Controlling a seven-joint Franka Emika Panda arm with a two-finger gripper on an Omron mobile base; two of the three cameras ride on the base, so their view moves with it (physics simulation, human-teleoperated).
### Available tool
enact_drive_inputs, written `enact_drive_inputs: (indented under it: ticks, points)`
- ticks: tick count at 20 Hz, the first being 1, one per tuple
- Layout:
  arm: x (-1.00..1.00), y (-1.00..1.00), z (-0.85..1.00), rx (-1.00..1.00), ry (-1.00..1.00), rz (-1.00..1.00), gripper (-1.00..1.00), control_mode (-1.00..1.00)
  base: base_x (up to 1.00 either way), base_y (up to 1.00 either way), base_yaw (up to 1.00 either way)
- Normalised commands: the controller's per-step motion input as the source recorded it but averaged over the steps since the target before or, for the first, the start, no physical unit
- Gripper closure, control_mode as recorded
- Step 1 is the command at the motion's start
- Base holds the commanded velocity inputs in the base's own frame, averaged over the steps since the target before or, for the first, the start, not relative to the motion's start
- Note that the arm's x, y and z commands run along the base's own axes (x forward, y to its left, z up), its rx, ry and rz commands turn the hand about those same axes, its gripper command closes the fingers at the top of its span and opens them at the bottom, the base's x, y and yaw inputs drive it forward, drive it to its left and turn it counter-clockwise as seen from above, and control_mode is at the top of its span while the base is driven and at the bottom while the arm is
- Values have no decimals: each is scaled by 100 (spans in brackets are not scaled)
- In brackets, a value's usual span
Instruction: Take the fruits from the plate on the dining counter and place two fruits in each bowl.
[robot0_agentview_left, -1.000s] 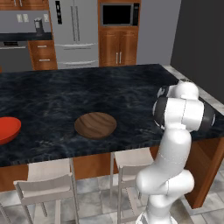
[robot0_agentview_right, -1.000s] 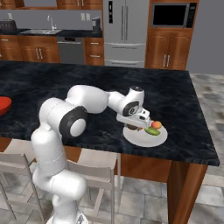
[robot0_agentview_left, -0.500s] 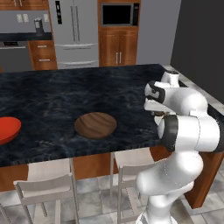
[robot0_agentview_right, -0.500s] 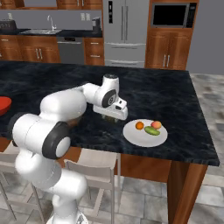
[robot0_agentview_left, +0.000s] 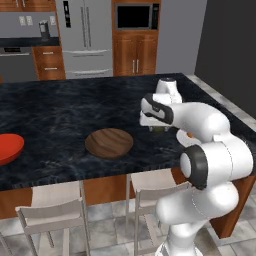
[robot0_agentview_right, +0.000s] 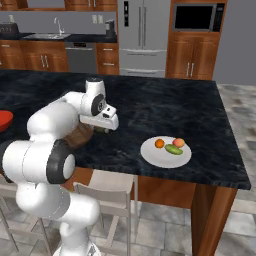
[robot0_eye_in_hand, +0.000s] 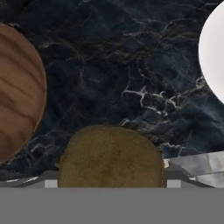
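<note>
My gripper (robot0_agentview_right: 102, 127) is shut on the olive-brown round fruit (robot0_eye_in_hand: 111, 156), which hangs just above the dining counter (robot0_agentview_right: 150, 107). It is between the white plate (robot0_agentview_right: 166, 152) and the wooden bowl (robot0_agentview_left: 109, 143), close to the bowl's right rim. In the hand view the wooden bowl (robot0_eye_in_hand: 17, 92) lies to the left and the plate's edge (robot0_eye_in_hand: 214, 52) to the upper right. On the plate rest an orange ball (robot0_agentview_right: 159, 143), a red-orange fruit (robot0_agentview_right: 178, 142) and a green oblong fruit (robot0_agentview_right: 173, 149). The red bowl (robot0_agentview_left: 7, 148) sits far left on the counter.
Pale stools (robot0_agentview_left: 52, 212) stand under the counter's near edge. Beyond the counter are a steel fridge (robot0_agentview_left: 82, 32), wooden cabinets and a wall oven (robot0_agentview_left: 135, 17). The counter's right end (robot0_agentview_right: 227, 150) drops off just past the plate.
The arm has swung left from over the plate, carrying the olive-brown fruit to a spot next to the wooden bowl. Three fruits lie on the plate, unmoved.
</note>
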Motion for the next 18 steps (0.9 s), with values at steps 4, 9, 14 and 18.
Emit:
enact_drive_inputs:
  ticks: [4, 9, 14, 18]
  points:
    - [16, 100, -10, -1, 7, 5, 100, -100, 0, 0, 0]
    - [13, 100, -16, -1, 5, 1, 100, -100, 0, 0, 0]
    - [32, 79, -13, -3, 5, 0, 100, -100, 0, 0, 0]
    - [47, 21, -33, 0, 1, 0, 100, -100, 0, 0, 0]
